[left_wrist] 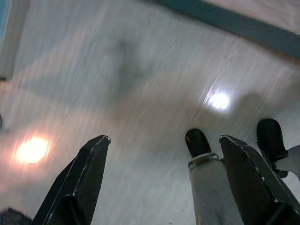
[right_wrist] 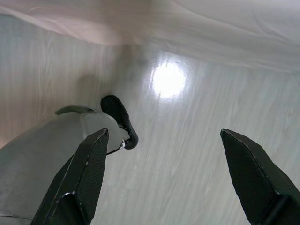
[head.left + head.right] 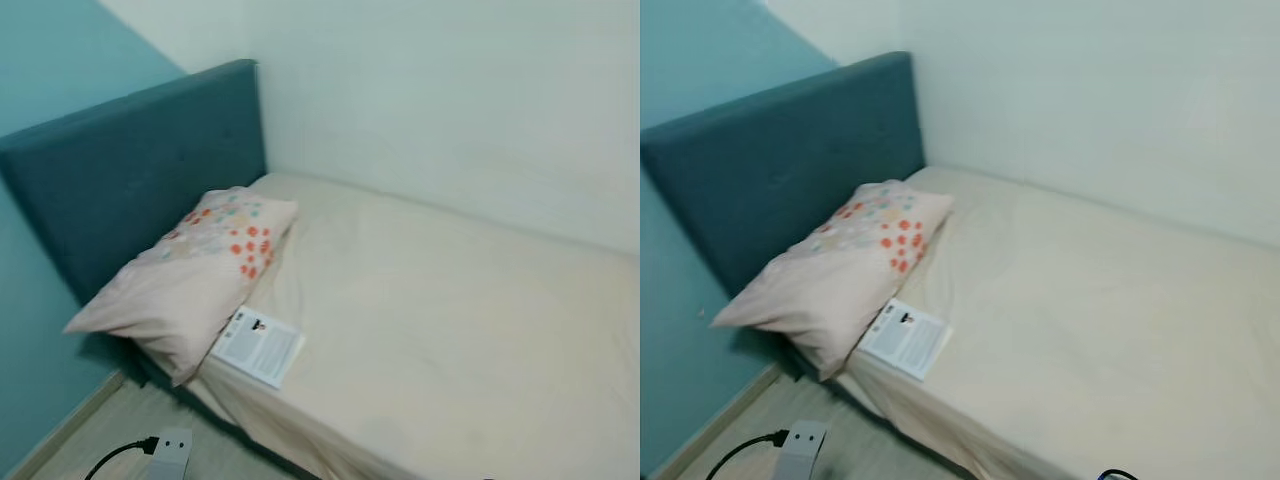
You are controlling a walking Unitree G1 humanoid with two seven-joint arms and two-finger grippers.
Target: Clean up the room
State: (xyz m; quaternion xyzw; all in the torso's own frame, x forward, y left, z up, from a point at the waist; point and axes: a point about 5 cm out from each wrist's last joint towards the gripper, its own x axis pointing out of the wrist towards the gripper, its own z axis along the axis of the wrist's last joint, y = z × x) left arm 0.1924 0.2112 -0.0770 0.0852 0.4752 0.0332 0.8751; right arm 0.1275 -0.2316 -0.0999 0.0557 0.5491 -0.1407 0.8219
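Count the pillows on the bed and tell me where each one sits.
1. A pale pink pillow with orange floral print lies at the head of the cream-sheeted bed, against the teal padded headboard. None seems hidden.

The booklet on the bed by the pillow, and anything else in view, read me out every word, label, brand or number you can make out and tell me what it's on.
Booklet on the bed, beside the pillow: printed lines and a small dark picture show, but the print is too small and blurred to read.
Power strip on the floor: no marking can be made out.
Nothing else in view carries readable text.
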